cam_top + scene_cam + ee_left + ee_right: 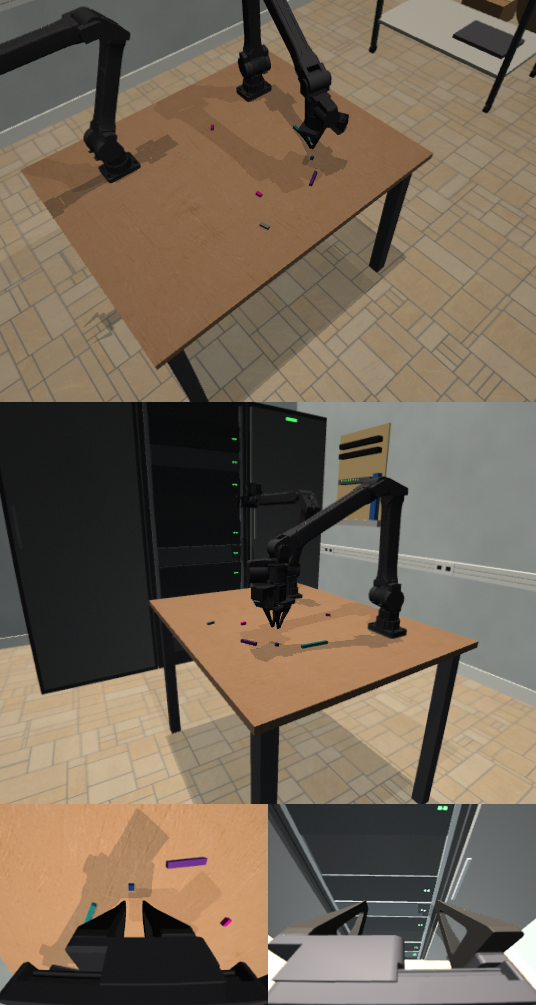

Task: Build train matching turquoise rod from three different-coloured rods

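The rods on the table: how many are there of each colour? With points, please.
Turquoise (296, 128) (314, 644) (91, 913): 1
Purple (313, 178) (249, 642) (186, 863): 1
Blue (312, 158) (276, 644) (131, 887): 1
Grey (264, 226) (210, 623): 1
Magenta (259, 194) (243, 623) (226, 921): 2
Total: 6 rods
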### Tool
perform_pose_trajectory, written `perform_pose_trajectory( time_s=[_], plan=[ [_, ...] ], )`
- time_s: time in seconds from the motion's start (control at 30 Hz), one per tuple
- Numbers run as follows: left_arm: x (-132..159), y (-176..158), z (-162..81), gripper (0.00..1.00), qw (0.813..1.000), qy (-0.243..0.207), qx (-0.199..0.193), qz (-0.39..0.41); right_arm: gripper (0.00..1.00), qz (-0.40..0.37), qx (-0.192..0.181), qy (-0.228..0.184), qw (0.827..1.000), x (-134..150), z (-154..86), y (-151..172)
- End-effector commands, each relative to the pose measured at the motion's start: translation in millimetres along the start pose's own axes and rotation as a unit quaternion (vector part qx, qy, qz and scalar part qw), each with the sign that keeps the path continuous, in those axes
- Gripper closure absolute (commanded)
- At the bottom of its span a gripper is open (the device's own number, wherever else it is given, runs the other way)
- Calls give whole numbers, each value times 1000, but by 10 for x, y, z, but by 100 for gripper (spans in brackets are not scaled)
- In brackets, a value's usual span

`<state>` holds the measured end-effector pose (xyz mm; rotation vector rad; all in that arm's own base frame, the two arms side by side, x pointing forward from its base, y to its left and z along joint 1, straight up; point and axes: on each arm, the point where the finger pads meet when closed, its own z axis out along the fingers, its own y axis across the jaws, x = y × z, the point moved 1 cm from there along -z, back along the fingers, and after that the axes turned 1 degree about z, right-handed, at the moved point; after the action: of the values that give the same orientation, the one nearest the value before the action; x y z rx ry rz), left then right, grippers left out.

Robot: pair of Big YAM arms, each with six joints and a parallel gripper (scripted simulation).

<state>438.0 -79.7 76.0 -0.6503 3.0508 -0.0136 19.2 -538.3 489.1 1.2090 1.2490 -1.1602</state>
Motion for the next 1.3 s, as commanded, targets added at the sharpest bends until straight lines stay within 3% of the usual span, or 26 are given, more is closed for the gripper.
perform_pose_trajectory(
  time_s=[0.0, 0.6, 1.27],
  plan=[
    [-4, 43, 193, 77, 1000, 10, -7, 1, 0, 6, 9, -18, 1000, -114, -43, -88],
    [1, 56, 432, 77, 1000, 10, -7, 1, 0, 6, 9, -18, 1000, -114, -43, -88],
    [10, 65, 516, 77, 1000, 12, -8, 0, 0, 6, 9, -18, 1000, -114, -43, -88]
  ],
)
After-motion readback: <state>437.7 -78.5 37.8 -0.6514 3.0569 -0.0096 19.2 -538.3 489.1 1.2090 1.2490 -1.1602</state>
